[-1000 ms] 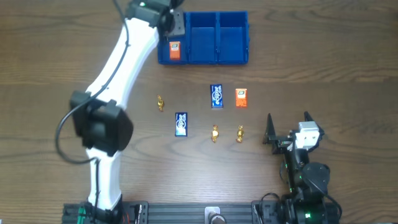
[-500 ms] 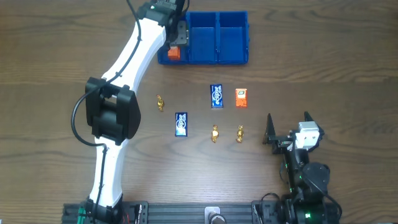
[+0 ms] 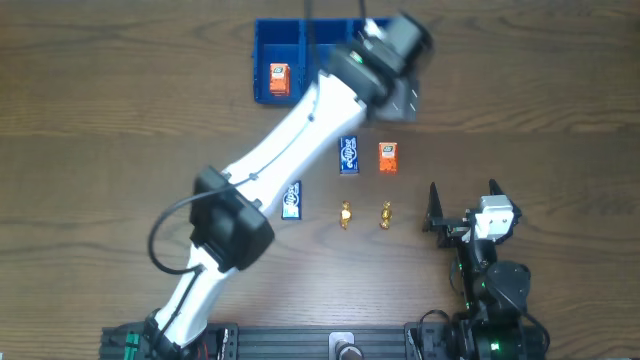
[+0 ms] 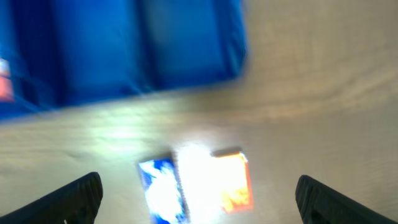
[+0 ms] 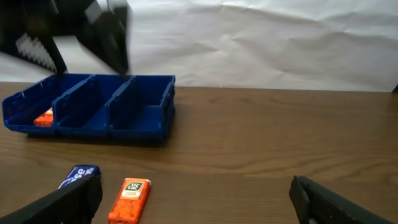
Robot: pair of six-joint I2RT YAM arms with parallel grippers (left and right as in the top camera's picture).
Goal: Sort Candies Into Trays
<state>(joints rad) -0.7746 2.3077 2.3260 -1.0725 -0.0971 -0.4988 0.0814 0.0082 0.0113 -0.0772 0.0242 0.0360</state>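
Dark wood-grain desk (image 3: pixel 560 100) carries everything, and the right wrist view adds a creased white backdrop (image 5: pixel 261 37) behind it. That low view shows the blue plastic tray (image 5: pixel 143 118) as three bins side by side, with a flat orange box (image 5: pixel 42 118) in an end bin. From above, two gold twist-wrapped sweets (image 3: pixel 345 214) lie farther from the tray than the packets. The left wrist view shows the left gripper (image 4: pixel 198 186), fingers wide apart, above a glossy blue packet (image 4: pixel 163 190) and a second orange box (image 4: pixel 233 183) side by side near the tray. The right gripper (image 3: pixel 464 205) sits well apart from the tray, its fingers also spread.
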